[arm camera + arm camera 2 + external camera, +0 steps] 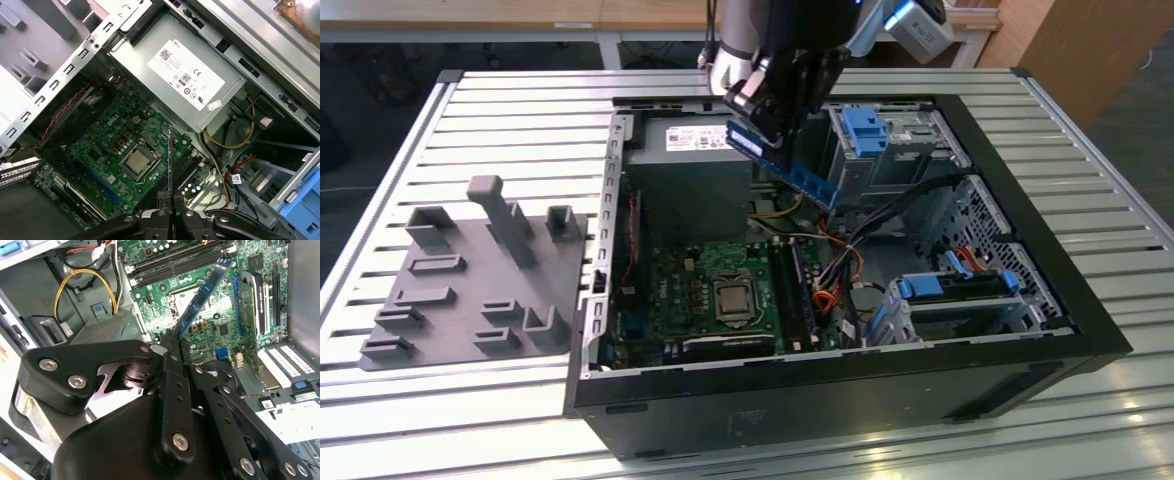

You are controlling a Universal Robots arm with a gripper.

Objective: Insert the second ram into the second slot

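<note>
My gripper (761, 118) hangs above the open computer case (1041, 330), shut on the middle of the second ram (801, 175), a long thin blue board. The strip slants down through the fingers over the power supply's edge, well above the motherboard (707, 300). In the second wrist view the gripper (175, 340) pinches the ram (205, 290), which points toward the long black memory slots (175, 262). The first wrist view shows the ram (170, 165) edge-on between the fingertips (161, 214), above the slots (189, 175) beside the processor socket (135, 162). Those slots (790, 285) lie right of the socket in the exterior view.
A grey power supply (694, 170) fills the case's back. Blue drive-bay clips (867, 130) and cables (834, 265) crowd the exterior view's right side. A grey fixture block (467, 280) stands on the slatted table (494, 100) at the exterior view's left.
</note>
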